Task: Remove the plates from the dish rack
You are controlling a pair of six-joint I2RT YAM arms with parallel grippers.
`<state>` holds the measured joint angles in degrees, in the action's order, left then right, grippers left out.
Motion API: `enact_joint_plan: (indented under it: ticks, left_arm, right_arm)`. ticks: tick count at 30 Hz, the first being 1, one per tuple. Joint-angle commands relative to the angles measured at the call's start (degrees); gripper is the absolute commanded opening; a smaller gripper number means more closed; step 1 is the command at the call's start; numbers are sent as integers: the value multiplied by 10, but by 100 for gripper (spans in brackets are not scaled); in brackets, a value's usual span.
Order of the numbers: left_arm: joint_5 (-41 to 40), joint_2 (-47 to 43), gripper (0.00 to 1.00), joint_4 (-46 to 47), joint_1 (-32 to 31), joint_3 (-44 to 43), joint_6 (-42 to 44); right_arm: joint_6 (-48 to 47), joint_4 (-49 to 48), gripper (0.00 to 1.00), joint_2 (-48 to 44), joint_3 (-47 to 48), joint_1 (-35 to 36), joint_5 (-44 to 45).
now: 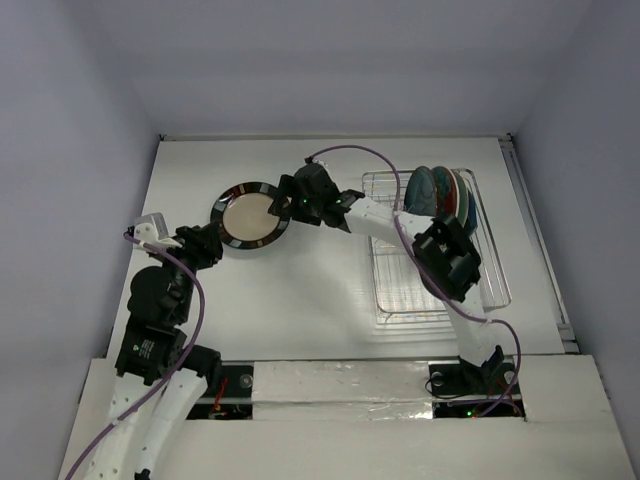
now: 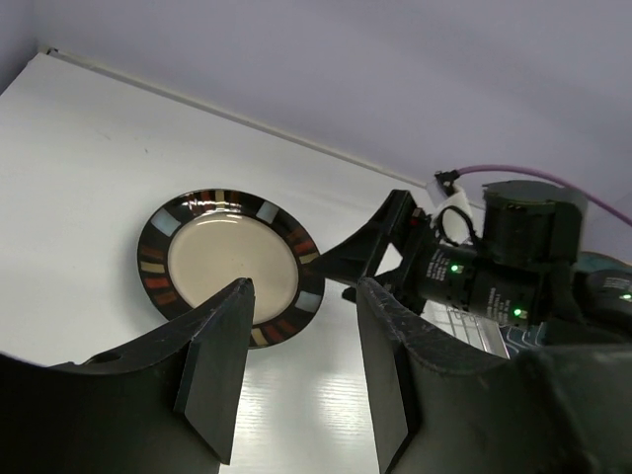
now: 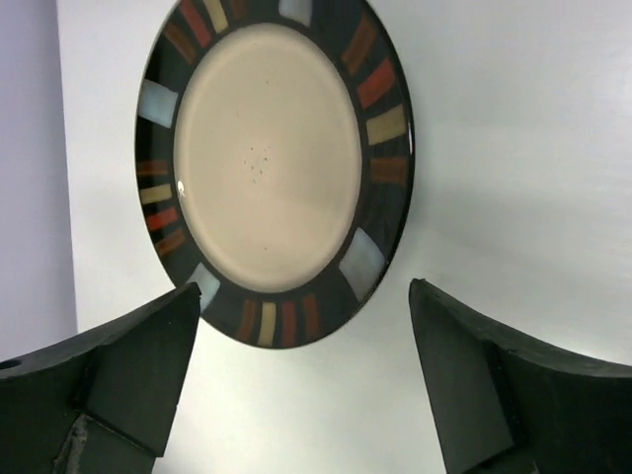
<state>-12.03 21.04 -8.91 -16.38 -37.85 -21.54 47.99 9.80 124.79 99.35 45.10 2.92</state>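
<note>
- While hovering just beside the right rim of a plate (image 1: 250, 218), spreads the right jaws wide and grips nothing.
- Reaches there with the right arm (image 1: 380, 215) from the rack (image 1: 400, 285) side, elbow above the wires.
- Finds that plate lying flat on the white desk (image 1: 330, 290), left of the rack and apart from it.
- Shows on it a cream centre and a dark rim with blocks of red, orange, tan and pale blue.
- From the right wrist, frames the plate ahead of both jaw tips, clear of only the right one.
- Sets the left jaws partly open, with nothing between them.
- Brings them, on the left arm (image 1: 160, 330), up to the plate's near left rim; cannot tell whether touching.
- From the left wrist, catches the plate's near rim just past one jaw tip, and the right jaws facing in from across the plate.
- Carries green lights (image 2: 454, 267) on the right wrist's black housing.
- Stands the other plates (image 1: 440, 190) on edge at the rack's far end, packed together: teal and blue in front, a red edge behind.
- Puts the rack on the desk's right side, partly hidden by the right arm.
- Trails a purple cable (image 1: 345, 149) along each arm.
</note>
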Motion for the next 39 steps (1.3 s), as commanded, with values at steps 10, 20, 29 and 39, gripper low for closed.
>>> enact_joint_plan:
  ticks: [10, 20, 29, 39]
  left_arm:
    - [2, -7, 43, 20, 4, 5, -1]
    - [2, -3, 43, 21, 4, 6, -1]
    - [2, 0, 43, 21, 4, 6, -1]
    - [2, 1, 43, 22, -1, 6, 0]
  right_arm:
    - [-176, 110, 0, -377, -227, 0, 295]
    - [-235, 241, 42, -611, -305, -133, 348]
    - [-291, 225, 58, -523, -291, -207, 277]
    - [-305, 235, 31, -417, -255, -221, 345]
